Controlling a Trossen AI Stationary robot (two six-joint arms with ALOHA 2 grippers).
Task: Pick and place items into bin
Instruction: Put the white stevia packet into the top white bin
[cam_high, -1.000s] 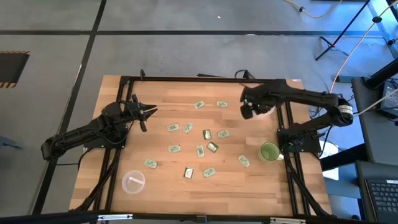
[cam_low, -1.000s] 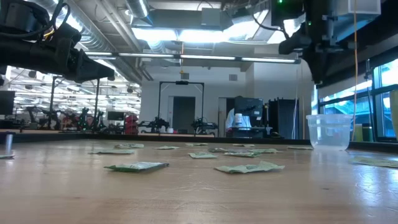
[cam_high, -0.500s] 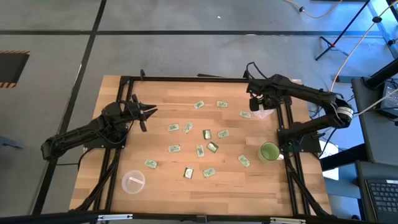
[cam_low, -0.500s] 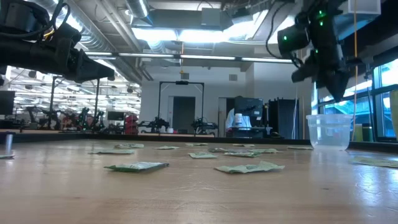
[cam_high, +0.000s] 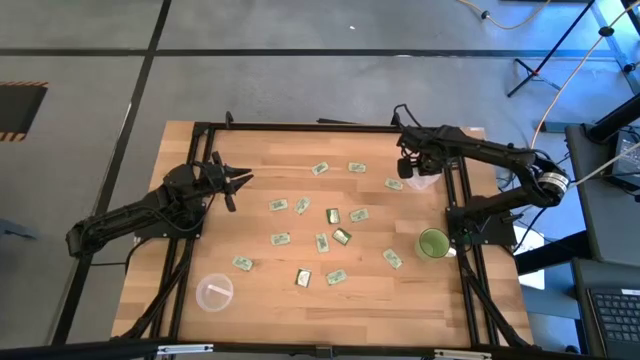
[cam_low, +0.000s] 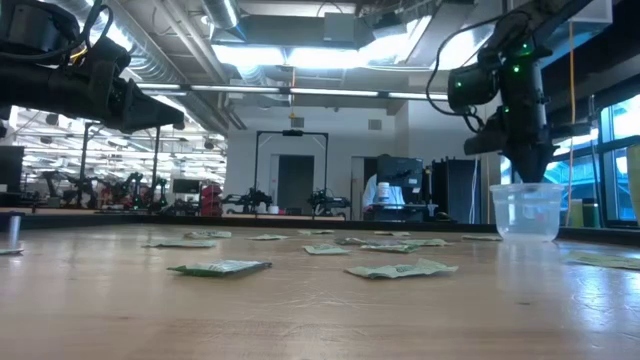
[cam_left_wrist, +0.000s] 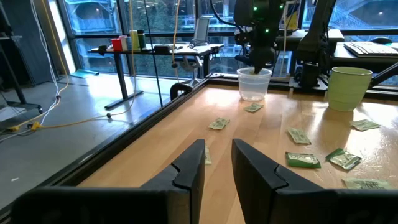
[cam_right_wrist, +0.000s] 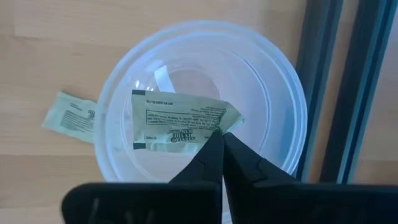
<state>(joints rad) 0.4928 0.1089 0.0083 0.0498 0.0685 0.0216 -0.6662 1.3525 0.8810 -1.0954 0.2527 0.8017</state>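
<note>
My right gripper (cam_right_wrist: 221, 134) hangs over the clear plastic cup (cam_right_wrist: 292, 93) near the table's far right corner (cam_high: 424, 180), shut on a pale green packet (cam_right_wrist: 177, 121). In the low view it (cam_low: 527, 172) sits just above the cup's rim (cam_low: 528, 188). Several more packets (cam_high: 330, 215) lie flat on the wood, one right beside the cup (cam_right_wrist: 69, 114). My left gripper (cam_high: 240, 180) waits open above the table's left side (cam_left_wrist: 217, 155). My right gripper pinches the packet between its two fingertips at one edge, near a crumpled end (cam_right_wrist: 219, 124). The fingers come from above, pointing down. The packet is lifted clear over the cup's opening, its printed face turned up toward the wrist camera.
A green cup (cam_high: 433, 243) stands near the right edge, and a clear round lid or dish (cam_high: 214, 293) lies near the left front. Black frame rails (cam_right_wrist: 348, 87) run close beside the clear cup. Bare wood lies between the scattered packets.
My right gripper has carried the packet a little toward the table's right edge and down, from high above to just over the clear cup's rim, tipping to point downward. It has stayed shut on the packet.
</note>
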